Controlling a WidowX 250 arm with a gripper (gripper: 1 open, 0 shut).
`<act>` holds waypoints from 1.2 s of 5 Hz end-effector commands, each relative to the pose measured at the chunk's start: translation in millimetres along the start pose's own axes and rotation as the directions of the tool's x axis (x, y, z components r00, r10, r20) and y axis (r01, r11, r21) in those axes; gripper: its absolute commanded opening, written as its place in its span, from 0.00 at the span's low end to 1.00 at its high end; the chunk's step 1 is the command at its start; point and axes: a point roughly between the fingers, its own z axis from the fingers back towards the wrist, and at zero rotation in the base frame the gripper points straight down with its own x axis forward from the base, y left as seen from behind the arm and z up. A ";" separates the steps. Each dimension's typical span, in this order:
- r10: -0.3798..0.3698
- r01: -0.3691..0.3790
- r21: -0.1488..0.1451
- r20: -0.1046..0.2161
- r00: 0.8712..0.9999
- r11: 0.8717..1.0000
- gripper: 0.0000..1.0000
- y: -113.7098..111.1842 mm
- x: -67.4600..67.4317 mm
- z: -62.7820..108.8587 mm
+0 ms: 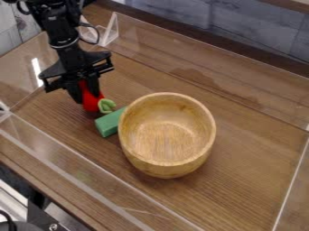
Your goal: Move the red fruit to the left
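The red fruit (88,97) is a small matte toy standing on the wooden table just left of the wooden bowl (154,161). Its light green leafy cap (107,106) points toward the bowl. My gripper (83,92) comes straight down from above, and its black fingers (72,87) are closed on the red body. The lower part of the fruit shows below the fingers and seems to rest on the table.
A flat green block (108,124) lies against the bowl's left side, right by the fruit's cap. Clear plastic walls (72,153) fence the table at the front, left and back. Bare wood lies to the left of the gripper and in front of it.
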 end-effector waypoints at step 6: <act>0.064 -0.064 0.040 0.006 0.998 0.997 0.00 -20.9 35.7 -0.7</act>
